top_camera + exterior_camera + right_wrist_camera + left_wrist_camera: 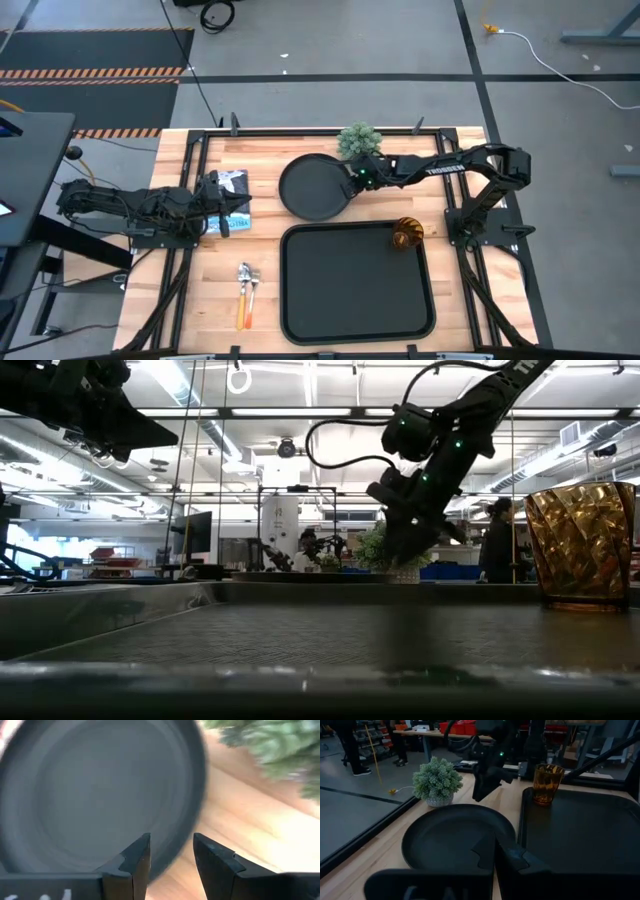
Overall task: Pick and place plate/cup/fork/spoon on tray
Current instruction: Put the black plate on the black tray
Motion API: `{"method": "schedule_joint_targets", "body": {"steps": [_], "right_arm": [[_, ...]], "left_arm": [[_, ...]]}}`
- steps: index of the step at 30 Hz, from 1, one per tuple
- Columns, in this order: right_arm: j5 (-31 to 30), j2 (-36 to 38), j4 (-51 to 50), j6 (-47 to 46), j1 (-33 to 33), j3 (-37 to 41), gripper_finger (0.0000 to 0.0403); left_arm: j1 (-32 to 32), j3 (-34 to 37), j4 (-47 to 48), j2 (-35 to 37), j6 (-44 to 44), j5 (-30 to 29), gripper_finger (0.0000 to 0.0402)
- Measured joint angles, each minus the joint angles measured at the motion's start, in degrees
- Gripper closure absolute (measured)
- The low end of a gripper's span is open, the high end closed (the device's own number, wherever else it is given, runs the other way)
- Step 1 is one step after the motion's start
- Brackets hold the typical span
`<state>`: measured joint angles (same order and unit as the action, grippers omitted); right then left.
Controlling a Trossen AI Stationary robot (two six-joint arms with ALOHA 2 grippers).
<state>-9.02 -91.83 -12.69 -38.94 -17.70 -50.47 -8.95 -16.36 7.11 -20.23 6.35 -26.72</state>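
The round black plate (314, 187) lies flat on the wooden table, beyond the tray's far edge. My right gripper (352, 177) is open just above the plate's right rim (192, 820). One finger stands over the plate and the other outside it. Whether they touch the rim I cannot tell. The amber cup (406, 234) stands upright in the far right corner of the black tray (300, 300). The orange-handled fork and spoon (246, 292) lie side by side on the table left of the tray. My left gripper (226, 212) is shut and empty at the table's left.
A small potted green plant (359, 140) stands at the table's far edge, just behind the plate and my right gripper. A blue-and-white packet (234, 184) lies beside my left gripper. People and shelves show in the room beyond the table.
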Motion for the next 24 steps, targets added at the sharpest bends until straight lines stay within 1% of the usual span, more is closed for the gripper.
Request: {"method": "schedule_joint_targets", "body": {"steps": [2, 9, 13, 17, 24], "right_arm": [[1.06, 0.0, 1.53, -0.12, -0.12, 0.77, 0.0247], [1.75, 0.0, 1.98, -1.93, -2.46, 3.33, 0.0247], [4.51, 0.0, 4.69, -2.08, -3.01, 4.32, 0.0247], [5.88, 0.0, 7.46, -2.08, -3.01, 4.38, 0.0247], [5.79, 0.0, 7.51, -1.3, -3.01, 4.39, 0.0246]], "left_arm": [[-0.02, 0.0, 0.0, 0.0, -0.08, 0.0, 0.0392], [-0.02, 0.0, 0.0, 0.0, -1.05, 0.0, 0.0392], [-0.02, 0.0, 0.0, 0.0, -1.07, 0.0, 0.0392], [-0.01, 0.0, 0.0, 0.0, -1.11, 0.0, 0.0392], [-0.01, 0.0, 0.0, 0.0, -1.07, 0.0, 0.0392]]}}
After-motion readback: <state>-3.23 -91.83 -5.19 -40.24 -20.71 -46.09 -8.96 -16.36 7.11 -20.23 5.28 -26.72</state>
